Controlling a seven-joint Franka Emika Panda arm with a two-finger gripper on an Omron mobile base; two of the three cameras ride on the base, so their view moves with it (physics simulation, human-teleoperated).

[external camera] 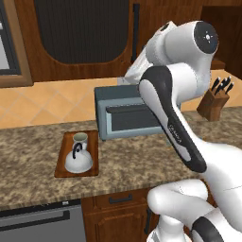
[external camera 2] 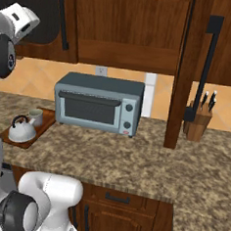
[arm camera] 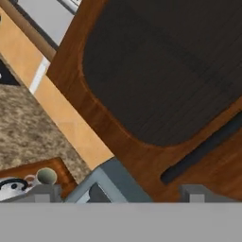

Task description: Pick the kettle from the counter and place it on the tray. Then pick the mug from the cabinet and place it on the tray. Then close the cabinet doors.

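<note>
The kettle (external camera: 78, 159) and mug (external camera: 80, 140) sit on the tray (external camera: 60, 160); left door (external camera: 80, 35) looks shut; right door (external camera 2: 182, 73) sticks out open; gripper (arm camera: 118, 194) looks spread, holding nothing.

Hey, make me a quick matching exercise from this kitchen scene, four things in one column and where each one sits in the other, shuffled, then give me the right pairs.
Things:
1. kettle
2. mug
3. toaster oven
4. knife block

Places:
A. on the counter, beside the open right cabinet door
B. on the near half of the tray
C. on the counter, just right of the tray
D. on the far half of the tray, behind the kettle

Pairs: 1-B, 2-D, 3-C, 4-A
</note>
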